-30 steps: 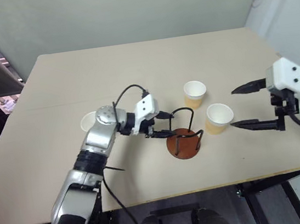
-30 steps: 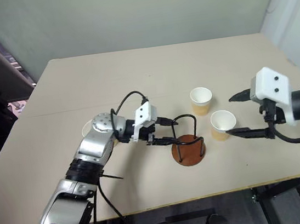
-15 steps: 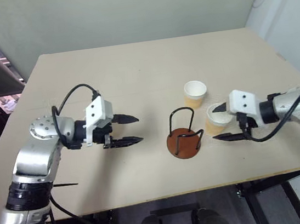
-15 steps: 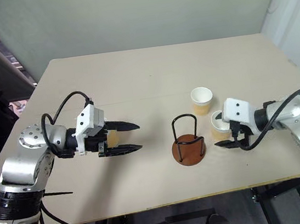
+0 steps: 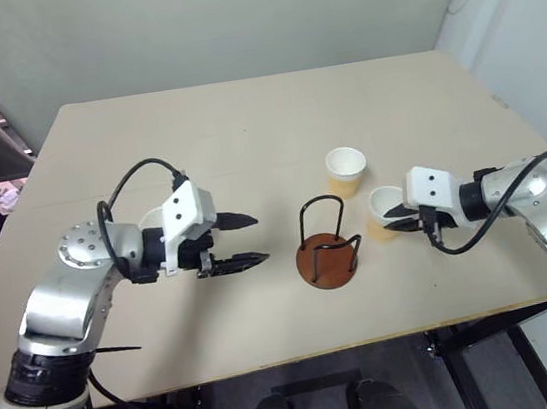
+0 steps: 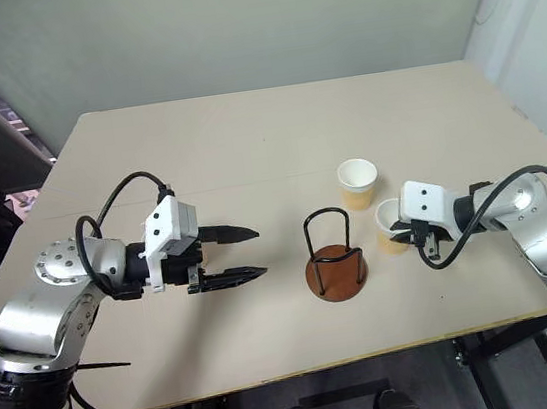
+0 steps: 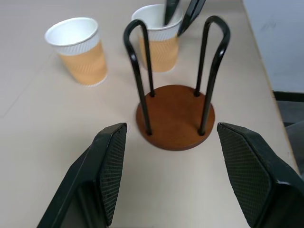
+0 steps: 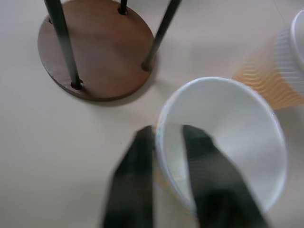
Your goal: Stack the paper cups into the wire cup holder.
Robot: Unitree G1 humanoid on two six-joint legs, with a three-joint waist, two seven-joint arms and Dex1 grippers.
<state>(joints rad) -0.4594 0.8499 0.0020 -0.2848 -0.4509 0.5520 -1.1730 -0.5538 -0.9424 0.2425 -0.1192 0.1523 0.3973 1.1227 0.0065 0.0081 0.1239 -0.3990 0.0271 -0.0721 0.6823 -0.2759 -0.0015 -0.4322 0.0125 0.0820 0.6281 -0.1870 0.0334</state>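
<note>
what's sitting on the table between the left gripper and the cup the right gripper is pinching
The wire cup holder, empty, stands between the left gripper and the paper cup pinched by the right gripper. The left wrist view shows it in line.

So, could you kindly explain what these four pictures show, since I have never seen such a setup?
It is a two-armed robot at a table. Two pictures look down from its head; two come from cameras on its wrists. On the table stand a wire cup holder and paper cups. The right pincer is shut on the rim of the nearest cup, one finger inside and one outside. A second cup stands behind it. The left pincer is open, holding nothing, pointing at the holder.
</note>
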